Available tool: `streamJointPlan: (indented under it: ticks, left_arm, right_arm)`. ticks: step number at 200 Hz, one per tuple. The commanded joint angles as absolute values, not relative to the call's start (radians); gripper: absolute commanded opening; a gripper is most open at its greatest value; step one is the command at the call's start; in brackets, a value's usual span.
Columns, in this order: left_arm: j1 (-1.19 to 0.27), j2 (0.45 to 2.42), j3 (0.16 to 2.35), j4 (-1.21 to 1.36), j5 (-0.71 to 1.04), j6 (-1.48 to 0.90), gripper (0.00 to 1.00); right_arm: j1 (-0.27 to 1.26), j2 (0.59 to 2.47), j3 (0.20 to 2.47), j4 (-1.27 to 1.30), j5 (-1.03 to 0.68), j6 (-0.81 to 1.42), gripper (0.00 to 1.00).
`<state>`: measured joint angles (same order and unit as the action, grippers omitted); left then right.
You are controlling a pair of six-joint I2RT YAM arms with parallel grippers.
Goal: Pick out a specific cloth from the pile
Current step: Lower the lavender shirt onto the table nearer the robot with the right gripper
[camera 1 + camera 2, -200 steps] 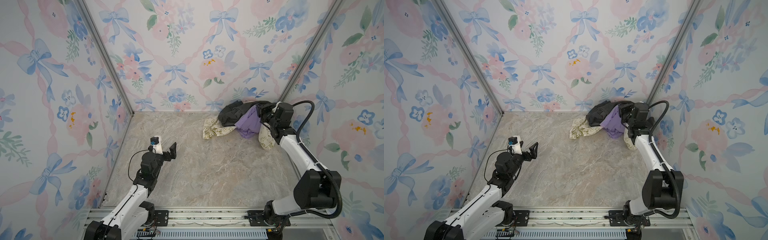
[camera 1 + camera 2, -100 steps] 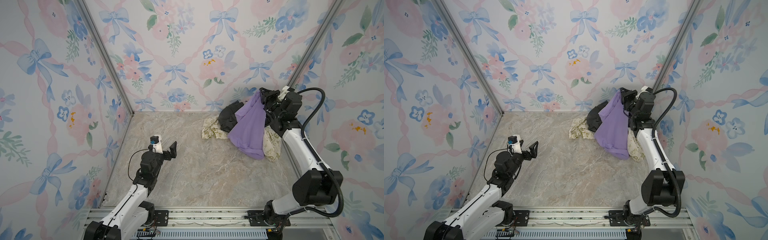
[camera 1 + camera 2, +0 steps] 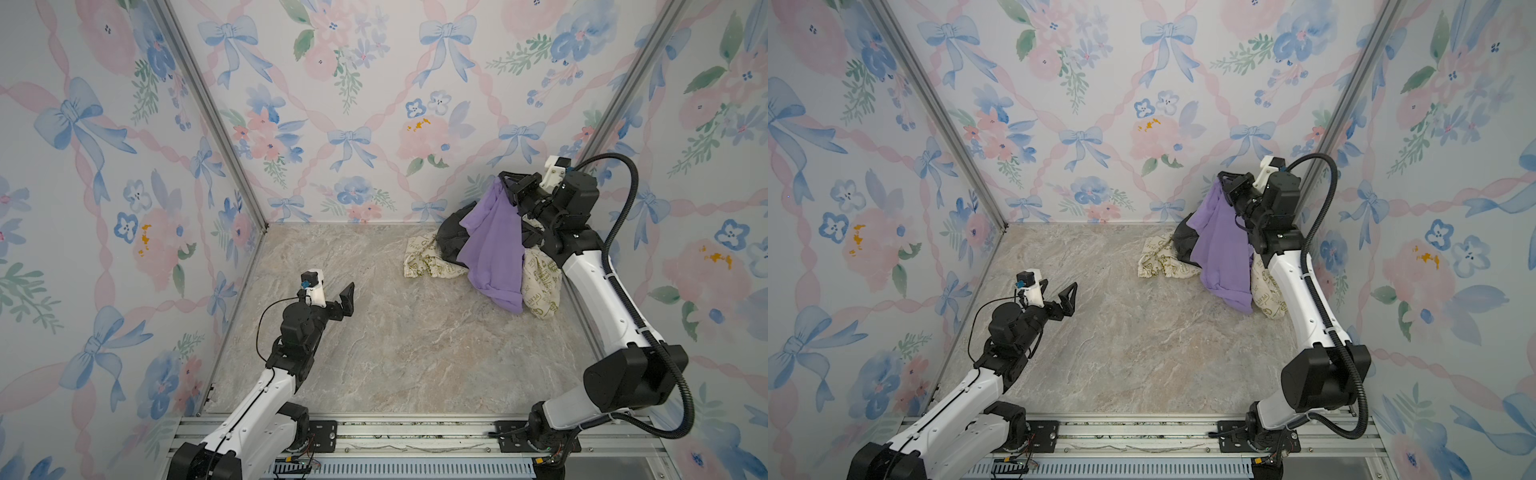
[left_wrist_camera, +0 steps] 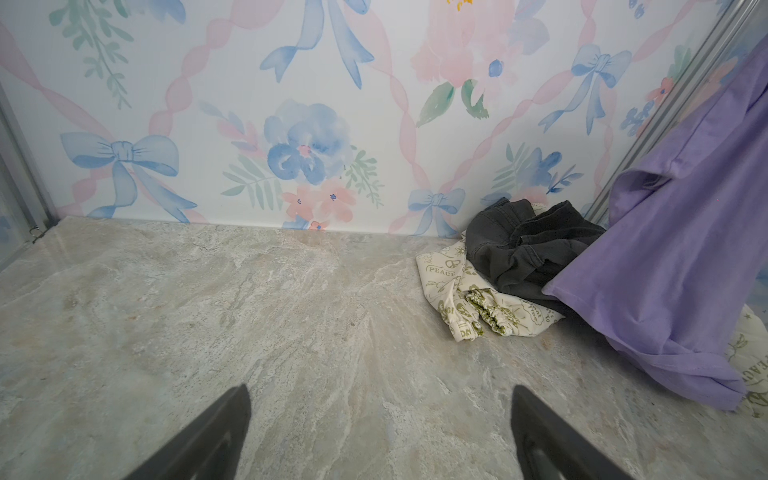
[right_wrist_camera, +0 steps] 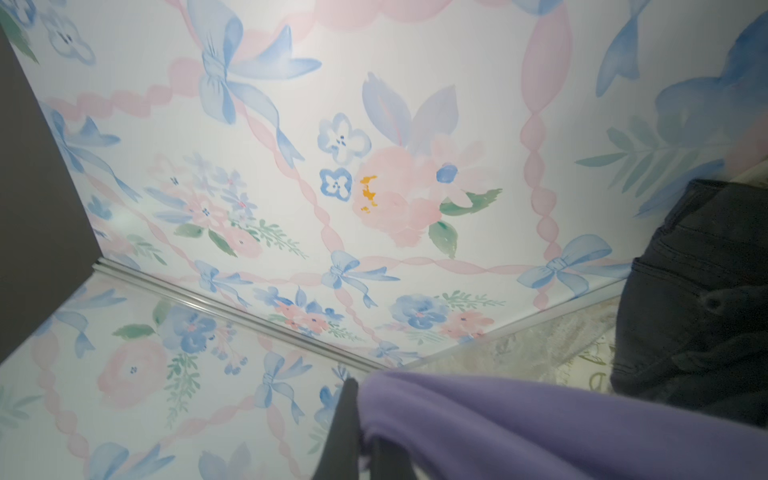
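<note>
Floral-papered walls [image 3: 374, 104] are enclosing the marbled counter [image 3: 395, 345], and your right jaws are clamping shut on the top edge of the lavender cloth [image 3: 494, 249], which is hanging below them with its lower end reaching down near the counter. Beneath those jaws the pile [image 3: 446, 249] is lying, its charcoal garment [image 4: 523, 245] sitting on the cream printed cloth [image 3: 426, 266] and touching the hanging cloth. Your left jaws are standing wide apart, holding nothing, and hovering well clear of both.

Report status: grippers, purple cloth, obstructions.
Left gripper open, idle. Right gripper shut on purple cloth, lifted; lower hem touching table by pile. Nothing blocking.
</note>
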<state>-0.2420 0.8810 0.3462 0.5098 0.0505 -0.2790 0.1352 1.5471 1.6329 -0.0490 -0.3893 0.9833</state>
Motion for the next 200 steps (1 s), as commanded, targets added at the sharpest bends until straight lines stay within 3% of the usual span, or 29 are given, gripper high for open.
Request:
streamJointPlan:
  ticks: [1, 32, 44, 61, 78, 101, 133, 151, 157, 200]
  left_arm:
    - [-0.25, 0.887, 0.373, 0.527, 0.069, -0.307, 0.98]
    - [-0.256, 0.883, 0.375, 0.528, 0.072, -0.305, 0.98]
    - [-0.255, 0.883, 0.377, 0.528, 0.075, -0.304, 0.98]
    - [-0.258, 0.887, 0.382, 0.528, 0.082, -0.299, 0.98]
    - [-0.261, 0.889, 0.386, 0.528, 0.099, -0.291, 0.98]
    - [-0.274, 0.891, 0.394, 0.528, 0.125, -0.281, 0.98]
    - [-0.317, 0.899, 0.413, 0.527, 0.157, -0.243, 0.98]
    - [-0.359, 0.922, 0.44, 0.512, 0.173, -0.215, 0.98]
    - [-0.375, 0.935, 0.454, 0.501, 0.179, -0.203, 0.98]
    - [-0.535, 1.084, 0.606, 0.351, 0.164, -0.048, 0.98]
  right_arm:
    - [0.258, 1.547, 1.746, -0.302, -0.455, 0.646, 0.0]
    - [0.439, 1.605, 1.8, -0.614, -0.437, 0.341, 0.01]
    - [0.512, 1.636, 1.828, -0.755, -0.4, 0.212, 0.17]
    - [0.618, 1.705, 1.905, -0.981, -0.241, 0.013, 0.5]
    - [0.691, 1.761, 1.972, -1.129, -0.097, -0.098, 0.62]
    - [0.709, 1.774, 2.0, -1.173, -0.048, -0.116, 0.68]
    - [0.699, 1.665, 1.884, -1.024, -0.013, -0.091, 0.75]
    - [0.669, 1.583, 1.792, -0.92, 0.006, -0.051, 0.82]
    - [0.654, 1.557, 1.762, -0.889, 0.02, -0.031, 0.88]
    - [0.478, 1.37, 1.56, -0.713, 0.072, 0.198, 0.89]
